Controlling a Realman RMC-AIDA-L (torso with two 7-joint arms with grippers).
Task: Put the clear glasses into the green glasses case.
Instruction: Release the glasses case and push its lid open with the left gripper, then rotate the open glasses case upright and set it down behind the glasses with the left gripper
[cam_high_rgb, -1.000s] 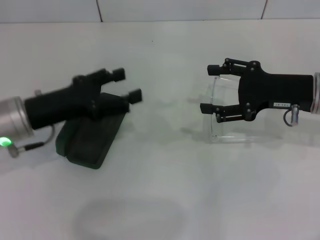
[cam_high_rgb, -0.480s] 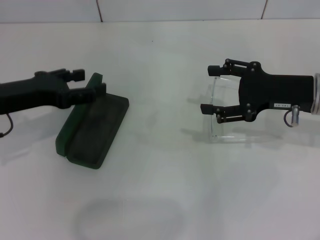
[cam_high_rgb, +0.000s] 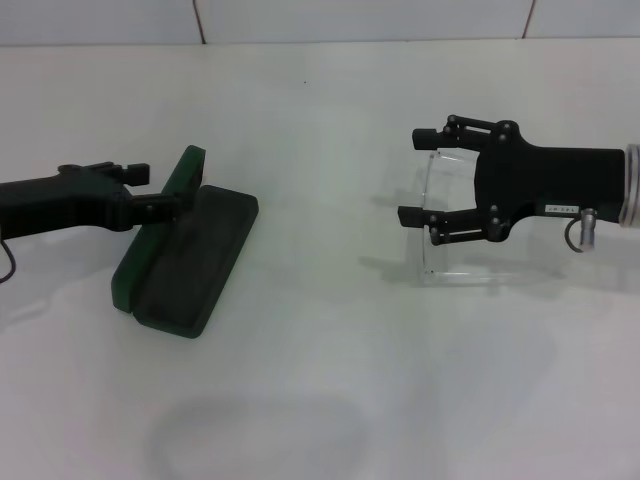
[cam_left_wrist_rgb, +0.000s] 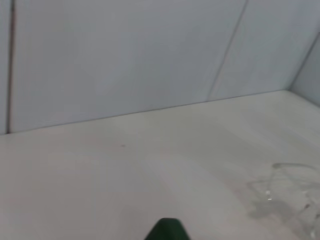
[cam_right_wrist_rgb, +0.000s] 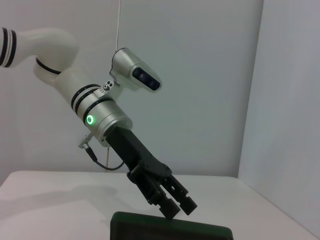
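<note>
Where it lies open, green glasses case, dark lining

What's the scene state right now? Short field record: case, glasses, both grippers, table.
case: green case on the table's left part, open, lid raised on edge
glasses: clear glasses on the table's right part, outside the case, well apart from it
left gripper: at the raised lid's upper edge, fingers about the lid
right gripper: open, over the glasses, fingers spread above the frame
table: white top
task status: glasses not yet in the case
</note>
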